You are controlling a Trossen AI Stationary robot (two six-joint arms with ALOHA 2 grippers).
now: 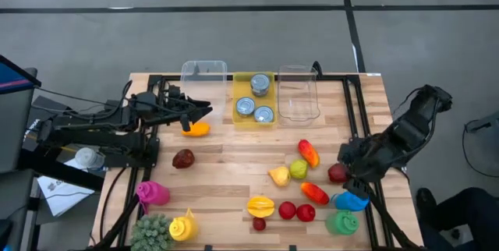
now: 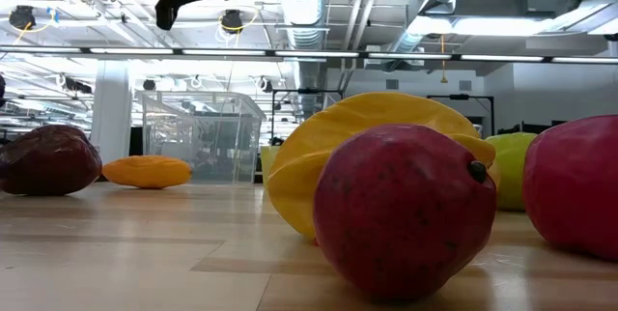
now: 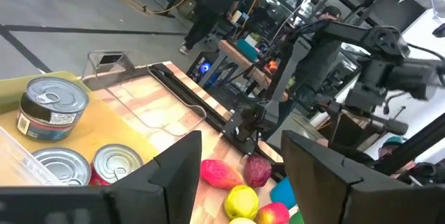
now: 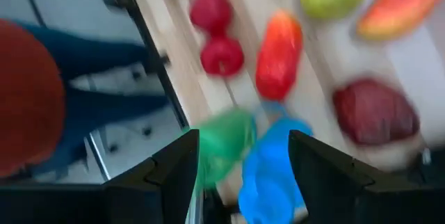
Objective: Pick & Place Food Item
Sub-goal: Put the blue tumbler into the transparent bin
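Observation:
Toy food lies spread over the wooden table [image 1: 226, 157]. My right gripper [image 1: 352, 182] hangs open near the right edge, tilted down over a blue item [image 1: 351, 200] [image 4: 268, 175], a green one [image 1: 341, 222] [image 4: 222, 144] and a dark red fruit [image 1: 337, 173] [image 4: 375, 113]; its fingers hold nothing. My left gripper [image 1: 207, 109] [image 3: 240, 137] is open and level at the far left, raised above an orange fruit [image 1: 195, 129] [image 2: 147, 171] that rests on the table.
At the far edge stand a clear bin [image 1: 204, 76], a yellow tray [image 1: 244, 87] holding three cans, and a second clear bin [image 1: 298, 93]. More fruit lies mid-table and along the near edge: a red-orange piece [image 1: 314, 193], a yellow starfruit [image 1: 260, 205] and a pink item [image 1: 153, 193].

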